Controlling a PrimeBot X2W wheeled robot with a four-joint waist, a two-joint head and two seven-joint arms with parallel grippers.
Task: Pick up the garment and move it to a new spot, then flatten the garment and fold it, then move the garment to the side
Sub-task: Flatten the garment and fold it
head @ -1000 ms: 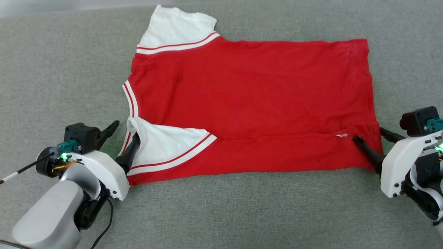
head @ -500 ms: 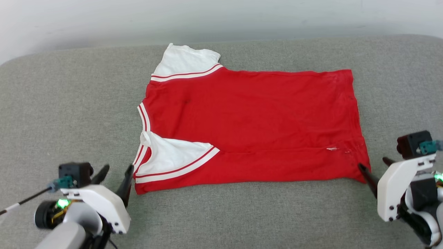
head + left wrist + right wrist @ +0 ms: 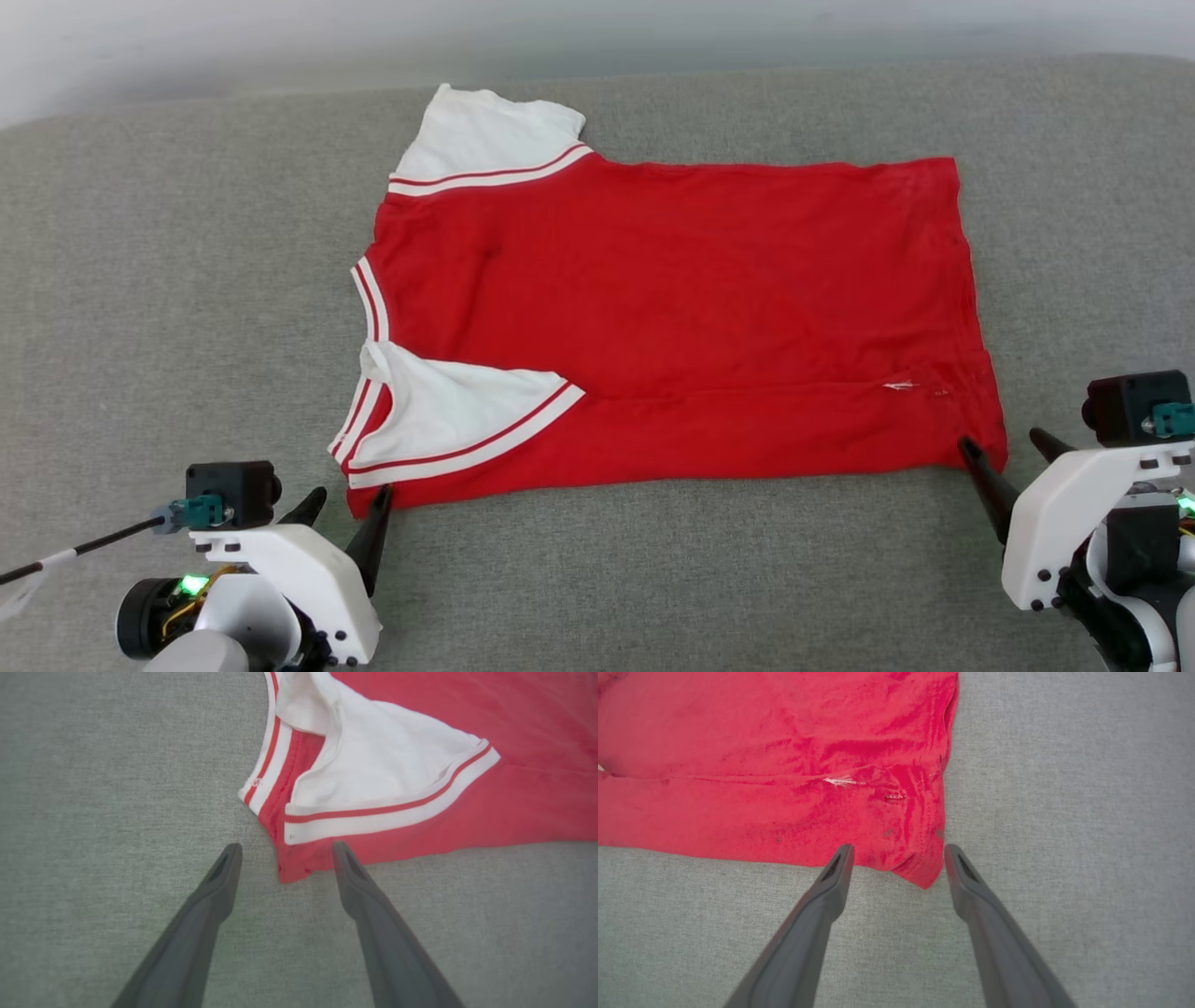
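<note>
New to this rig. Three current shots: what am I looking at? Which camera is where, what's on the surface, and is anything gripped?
This is a wheeled robot with two arms, each ending in a gripper with two long dark fingers. The wide shot comes from its head camera, looking down at a grey fabric surface. The two close shots come from wrist cameras, each looking along its own arm's fingers. On the surface lies the garment, a red shirt with white sleeves, spread out with its near edge folded over. The left gripper is at the near collar-side corner, and the right gripper is at the near hem corner. Both are open and nothing is gripped.
</note>
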